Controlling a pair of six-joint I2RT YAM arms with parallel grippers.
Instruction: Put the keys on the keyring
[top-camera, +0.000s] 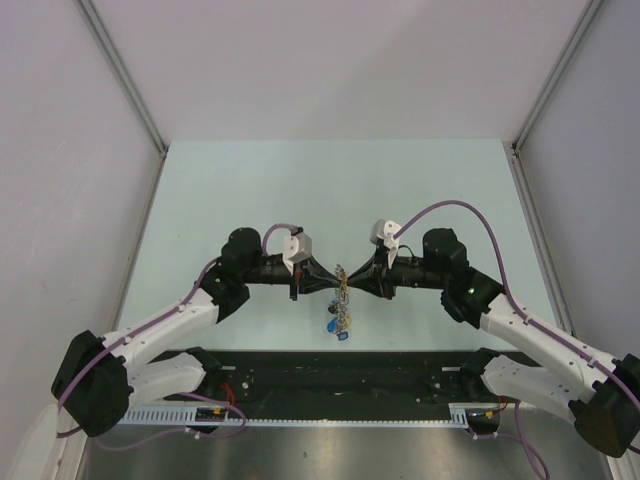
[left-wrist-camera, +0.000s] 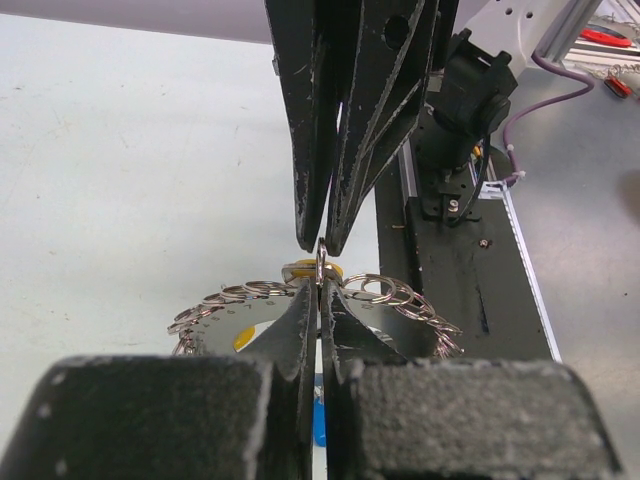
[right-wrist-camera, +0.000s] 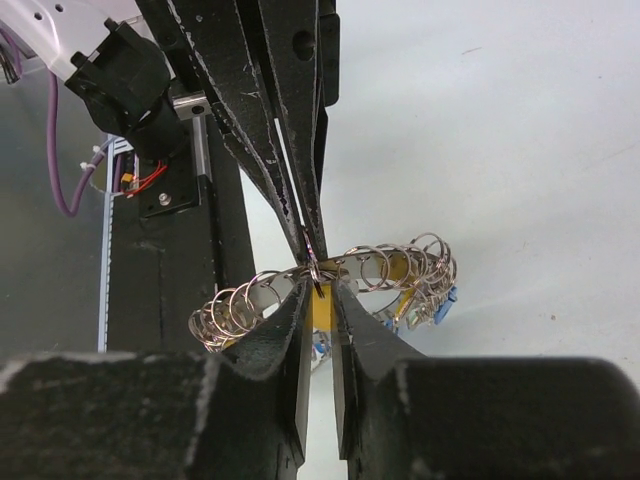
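Grey metal pinched from both sides, basically. Starting with the left gripper (left-wrist-camera: 320, 292): squeezed down to a hairline slit, black fingers (left-wrist-camera: 285, 335) nipping the top edge of the keyring (left-wrist-camera: 235, 297). Same story for the right gripper (right-wrist-camera: 318, 287), clamped on that same bit of ring from the opposite side, with a slightly wider slit and a sliver of yellow showing through it. Tip to tip, practically touching, meeting right at the ring.

Moving outward: loads of little wire loops (right-wrist-camera: 235, 305) strung along the ring's edge, fanning out left and right of the pinch point. Only visible in the two wrist views, mind. From the top camera, just a thin edge-on squiggle between the two tips, with the keys (top-camera: 336, 320) dangling in a clump below it, toward the arm bases. Can make out a blue head (top-camera: 331, 325) in there. In the left wrist view, also a yellow head (left-wrist-camera: 243, 338) tucked behind the ring, plus a bit of blue low down between the fingers. In the right wrist view, more blue out at the ring's far right end instead.

Further out: pale mint tabletop (top-camera: 250, 190) underneath, black base plate (top-camera: 340, 372) along the near edge, purple cables (top-camera: 455, 206) looping over both arms.
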